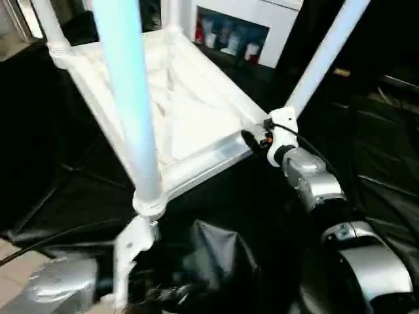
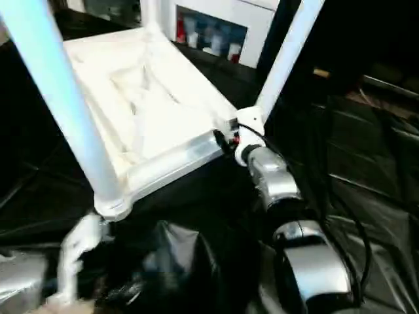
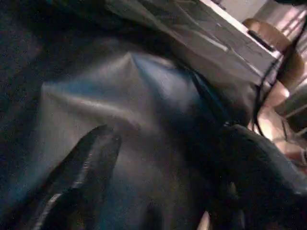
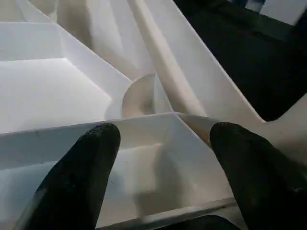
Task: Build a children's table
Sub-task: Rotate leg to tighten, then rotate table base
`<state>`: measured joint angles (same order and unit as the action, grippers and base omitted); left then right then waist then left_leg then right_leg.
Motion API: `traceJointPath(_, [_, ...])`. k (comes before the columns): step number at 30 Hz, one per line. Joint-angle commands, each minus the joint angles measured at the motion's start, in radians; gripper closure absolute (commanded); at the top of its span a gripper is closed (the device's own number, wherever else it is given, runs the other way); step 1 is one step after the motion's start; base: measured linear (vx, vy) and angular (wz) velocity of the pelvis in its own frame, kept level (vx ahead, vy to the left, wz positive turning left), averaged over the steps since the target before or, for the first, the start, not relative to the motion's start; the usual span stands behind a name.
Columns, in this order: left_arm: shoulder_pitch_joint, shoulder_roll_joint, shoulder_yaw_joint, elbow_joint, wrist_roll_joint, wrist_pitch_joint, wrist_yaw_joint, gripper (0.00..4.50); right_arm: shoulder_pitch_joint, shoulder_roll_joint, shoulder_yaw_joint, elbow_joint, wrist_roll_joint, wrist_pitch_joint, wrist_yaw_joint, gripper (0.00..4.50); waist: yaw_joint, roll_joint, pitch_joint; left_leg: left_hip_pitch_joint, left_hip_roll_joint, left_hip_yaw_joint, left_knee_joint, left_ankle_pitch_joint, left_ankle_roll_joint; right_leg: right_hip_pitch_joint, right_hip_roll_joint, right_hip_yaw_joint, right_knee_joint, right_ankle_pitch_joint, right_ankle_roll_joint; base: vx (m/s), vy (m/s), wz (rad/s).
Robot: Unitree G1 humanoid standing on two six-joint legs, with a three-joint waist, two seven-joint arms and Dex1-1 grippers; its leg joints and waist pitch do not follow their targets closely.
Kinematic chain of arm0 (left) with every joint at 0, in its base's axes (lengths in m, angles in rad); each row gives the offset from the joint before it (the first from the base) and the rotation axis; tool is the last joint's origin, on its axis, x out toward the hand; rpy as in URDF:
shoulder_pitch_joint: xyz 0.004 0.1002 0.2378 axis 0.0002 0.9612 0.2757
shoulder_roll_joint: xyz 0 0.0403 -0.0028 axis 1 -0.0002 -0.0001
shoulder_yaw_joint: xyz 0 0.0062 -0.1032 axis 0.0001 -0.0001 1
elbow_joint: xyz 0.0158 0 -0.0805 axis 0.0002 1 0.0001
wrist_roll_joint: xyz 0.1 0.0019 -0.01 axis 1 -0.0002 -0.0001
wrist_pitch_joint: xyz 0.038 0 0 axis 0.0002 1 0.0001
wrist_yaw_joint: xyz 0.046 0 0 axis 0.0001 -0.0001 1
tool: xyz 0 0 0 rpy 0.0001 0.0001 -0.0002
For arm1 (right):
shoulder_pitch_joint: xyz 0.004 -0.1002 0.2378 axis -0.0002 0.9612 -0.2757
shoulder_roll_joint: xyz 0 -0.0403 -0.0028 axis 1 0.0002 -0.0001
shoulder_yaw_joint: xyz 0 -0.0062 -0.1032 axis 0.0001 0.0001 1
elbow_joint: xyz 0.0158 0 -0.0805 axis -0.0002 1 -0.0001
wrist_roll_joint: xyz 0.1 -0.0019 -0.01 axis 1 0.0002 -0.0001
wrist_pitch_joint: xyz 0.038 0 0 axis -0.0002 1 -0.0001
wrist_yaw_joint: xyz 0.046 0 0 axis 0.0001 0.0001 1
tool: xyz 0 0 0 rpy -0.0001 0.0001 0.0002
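The tabletop [image 1: 196, 111] lies underside up so the legs [image 1: 127, 98] stand in its corner sockets. The right hand [image 4: 163, 158] straddles its near rim, fingers wide, probably steadying it. The left hand [image 3: 158, 182] hangs wide and empty over black sheeting [image 3: 134, 96].

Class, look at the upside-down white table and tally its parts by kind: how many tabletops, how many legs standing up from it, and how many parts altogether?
Tabletop: 1
Legs standing up from its corners: 4
Total: 5 parts
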<state>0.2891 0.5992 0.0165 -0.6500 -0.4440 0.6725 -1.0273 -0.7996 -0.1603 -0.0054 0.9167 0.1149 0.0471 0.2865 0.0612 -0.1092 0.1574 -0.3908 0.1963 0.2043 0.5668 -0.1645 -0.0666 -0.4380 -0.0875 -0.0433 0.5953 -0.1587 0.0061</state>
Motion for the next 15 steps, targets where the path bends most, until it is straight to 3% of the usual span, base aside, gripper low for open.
traceJointPath(1, [0.015,0.018,0.052,-0.017,-0.027,-0.029,-0.024,0.22,-0.004,-0.028,-0.031,0.022,0.012,-0.013,0.025,0.92,-0.004,0.023,-0.049,0.035,0.029,-0.009,-0.074,-0.285,-0.028,0.029,-0.034,0.042,-0.063,-0.289,-0.132,0.000,0.000,0.00])
traceJointPath(2, [0.009,0.034,0.120,-0.004,-0.054,-0.041,-0.023,0.14,0.018,-0.025,-0.018,-0.016,0.030,-0.019,0.114,0.92,-0.005,0.023,-0.053,0.032,0.029,-0.011,-0.074,-0.275,-0.025,0.033,-0.032,0.041,-0.059,-0.275,-0.135,0.000,0.000,0.00])
traceJointPath(4, [-0.002,0.042,0.163,0.005,-0.073,-0.043,-0.022,0.05,0.041,-0.023,-0.008,-0.053,0.041,-0.016,0.178,0.92,-0.006,0.023,-0.053,0.028,0.029,-0.012,-0.074,-0.257,-0.016,0.036,-0.031,0.042,-0.055,-0.237,-0.142,0.000,0.000,0.00])
traceJointPath(5, [-0.011,0.056,0.198,0.018,-0.083,-0.038,-0.027,0.05,0.072,-0.025,0.003,-0.105,0.058,0.010,0.226,0.92,-0.005,0.024,-0.060,0.028,0.028,-0.012,-0.071,-0.234,-0.010,0.041,-0.031,0.042,-0.051,-0.210,-0.145,0.000,0.000,0.00])
traceJointPath(7, [-0.023,0.102,0.271,0.044,-0.099,-0.022,-0.050,0.05,0.160,-0.046,0.036,-0.241,0.093,0.062,0.323,0.92,-0.007,0.023,-0.062,0.025,0.028,-0.013,-0.070,-0.188,0.004,0.044,-0.028,0.041,-0.044,-0.160,-0.155,0.000,0.000,0.00])
traceJointPath(8, [-0.025,0.118,0.291,0.055,-0.105,-0.020,-0.059,0.05,0.187,-0.056,0.046,-0.278,0.100,0.071,0.344,0.92,0.000,0.032,-0.073,0.031,0.028,-0.012,-0.064,-0.156,0.010,0.048,-0.029,0.042,-0.039,-0.120,-0.161,0.000,0.000,0.00])
traceJointPath(10, [-0.029,0.137,0.315,0.076,-0.110,-0.031,-0.072,0.05,0.223,-0.069,0.055,-0.327,0.110,0.083,0.366,0.92,-0.001,0.033,-0.076,0.027,0.027,-0.012,-0.064,-0.128,0.011,0.052,-0.024,0.040,-0.036,-0.085,-0.179,0.000,0.000,0.00])
traceJointPath(11, [-0.034,0.146,0.327,0.092,-0.111,-0.038,-0.077,0.05,0.249,-0.080,0.061,-0.362,0.116,0.095,0.380,0.92,0.001,0.040,-0.079,0.034,0.028,-0.009,-0.061,-0.130,0.009,0.048,-0.024,0.042,-0.034,-0.070,-0.194,0.000,0.000,0.00])
traceJointPath(15, [-0.062,0.163,0.354,0.144,-0.122,-0.060,-0.082,0.05,0.335,-0.116,0.066,-0.486,0.133,0.141,0.429,0.92,0.008,0.038,-0.080,0.036,0.027,-0.007,-0.061,-0.147,0.008,0.052,-0.023,0.044,-0.036,-0.063,-0.213,0.000,0.000,0.00])
